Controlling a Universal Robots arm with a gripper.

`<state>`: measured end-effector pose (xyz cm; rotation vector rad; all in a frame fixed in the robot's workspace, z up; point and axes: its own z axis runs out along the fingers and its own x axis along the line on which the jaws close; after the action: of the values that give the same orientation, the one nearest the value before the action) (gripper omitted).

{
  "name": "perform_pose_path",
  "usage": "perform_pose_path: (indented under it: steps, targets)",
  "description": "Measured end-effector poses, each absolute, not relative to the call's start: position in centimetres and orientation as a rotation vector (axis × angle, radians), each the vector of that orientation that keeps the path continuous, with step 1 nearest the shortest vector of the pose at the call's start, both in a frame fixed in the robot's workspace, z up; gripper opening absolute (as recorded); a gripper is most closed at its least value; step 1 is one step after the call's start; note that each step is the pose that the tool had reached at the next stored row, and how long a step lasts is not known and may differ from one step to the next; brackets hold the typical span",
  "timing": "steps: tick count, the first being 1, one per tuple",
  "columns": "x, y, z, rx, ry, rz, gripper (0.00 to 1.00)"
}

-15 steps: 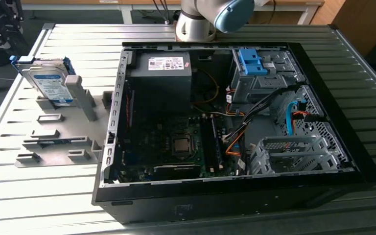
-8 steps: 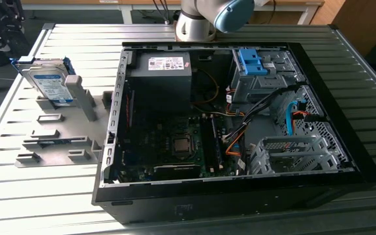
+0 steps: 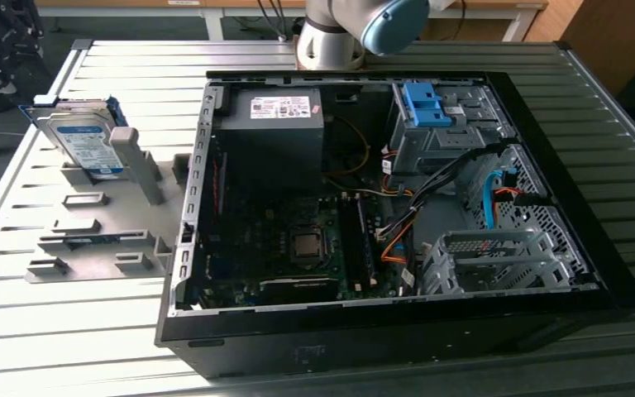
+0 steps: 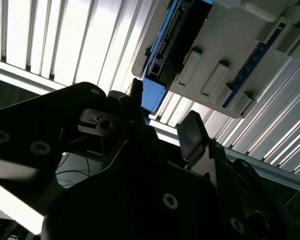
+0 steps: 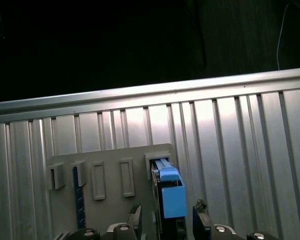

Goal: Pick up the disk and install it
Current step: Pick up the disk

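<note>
The disk (image 3: 80,139), silver with a white-and-blue label and a blue frame, stands on edge in a grey slotted holder (image 3: 97,244) at the exterior view's left, beside the open computer case (image 3: 395,207). In the first wrist view the disk (image 5: 170,192) appears edge-on in the holder (image 5: 110,167), and my gripper (image 5: 167,215) is open with one dark fingertip (image 5: 135,216) on each side of it. How far the fingertips stand from the disk I cannot tell. In the second wrist view the gripper (image 4: 162,117) points at the disk's blue end (image 4: 152,95).
Inside the case, a blue plastic clip piece (image 3: 426,103) sits on the drive cage (image 3: 439,136) at the far right corner. Cables run past a second metal cage (image 3: 494,260). The grey power supply (image 3: 274,116) sits at the back. The arm's base (image 3: 334,37) stands behind the case.
</note>
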<state>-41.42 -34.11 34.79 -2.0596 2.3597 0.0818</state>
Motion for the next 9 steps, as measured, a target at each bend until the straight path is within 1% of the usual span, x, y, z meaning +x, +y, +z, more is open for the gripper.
perform_pose_path:
  steps: [1, 2, 3, 4, 9]
  targets:
    - [-41.4, -34.1, 34.7, -2.060, 2.359, 0.082, 0.52]
    - [-41.4, -34.0, 34.6, -2.061, 2.358, 0.081, 0.57]
    - [-41.4, -33.9, 34.6, -2.062, 2.358, 0.081, 0.57]
    - [-41.4, -33.7, 34.4, -2.062, 2.357, 0.081, 0.64]
    - [-41.8, -33.5, 33.6, -2.078, 2.344, 0.081, 0.64]
